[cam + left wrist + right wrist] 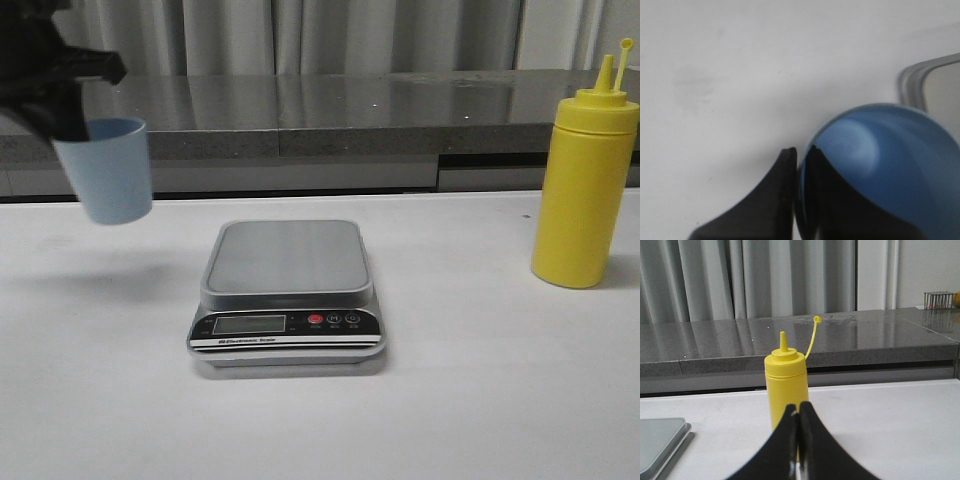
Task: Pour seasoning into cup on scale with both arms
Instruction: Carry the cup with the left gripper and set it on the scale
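Across the white table (480, 400), the scale (287, 295) is being shown at the centre, its grey platform bare and its black front panel turned toward the camera. To the right, well apart from the scale, the seasoning (584, 190) is being left standing upright on the table, its nozzle uncovered and its small tethered cap raised beside it. At the left, the cup (106, 170) is being held above the tabletop, tilted slightly, by the left gripper (799, 165), whose fingers (775, 200) are being pressed on its rim, one inside the wall and one outside. In the right wrist view, the right gripper (799, 412) is being shown with its fingertips together, clamped on nothing, with the seasoning standing just beyond them.
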Action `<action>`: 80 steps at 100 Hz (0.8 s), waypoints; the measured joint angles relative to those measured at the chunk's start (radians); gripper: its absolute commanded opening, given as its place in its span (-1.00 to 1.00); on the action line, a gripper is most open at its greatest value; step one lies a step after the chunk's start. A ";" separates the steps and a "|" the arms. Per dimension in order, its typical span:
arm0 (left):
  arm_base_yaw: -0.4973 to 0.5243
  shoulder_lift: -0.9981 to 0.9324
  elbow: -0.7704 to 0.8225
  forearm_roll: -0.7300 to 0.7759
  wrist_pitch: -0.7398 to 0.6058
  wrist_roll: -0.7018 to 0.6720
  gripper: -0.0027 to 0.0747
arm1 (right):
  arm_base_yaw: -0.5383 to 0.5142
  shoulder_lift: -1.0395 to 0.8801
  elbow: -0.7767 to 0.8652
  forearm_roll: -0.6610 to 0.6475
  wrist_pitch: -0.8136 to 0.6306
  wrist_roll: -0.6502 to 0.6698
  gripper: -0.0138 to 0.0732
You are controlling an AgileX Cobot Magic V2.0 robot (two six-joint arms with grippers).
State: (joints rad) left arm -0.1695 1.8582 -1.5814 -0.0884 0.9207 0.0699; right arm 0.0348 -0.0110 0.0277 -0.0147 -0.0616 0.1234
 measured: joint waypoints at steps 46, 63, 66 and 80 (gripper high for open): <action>-0.257 0.062 -0.131 0.002 0.030 0.008 -0.98 | 0.000 0.000 0.000 0.000 0.000 0.000 -0.84; -0.314 0.114 -0.131 0.002 -0.008 0.009 -0.98 | 0.000 0.000 0.000 0.000 0.000 0.000 -0.84; -0.320 0.123 -0.133 0.002 -0.012 0.009 -0.98 | 0.000 0.000 0.000 0.000 0.000 0.000 -0.84; -0.322 0.168 -0.133 0.002 -0.017 0.009 -0.98 | 0.000 0.000 0.000 0.000 0.000 0.000 -0.84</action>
State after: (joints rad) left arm -0.4913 2.0265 -1.7143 -0.0860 0.9040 0.0788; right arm 0.0348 -0.0110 0.0277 -0.0147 -0.0616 0.1234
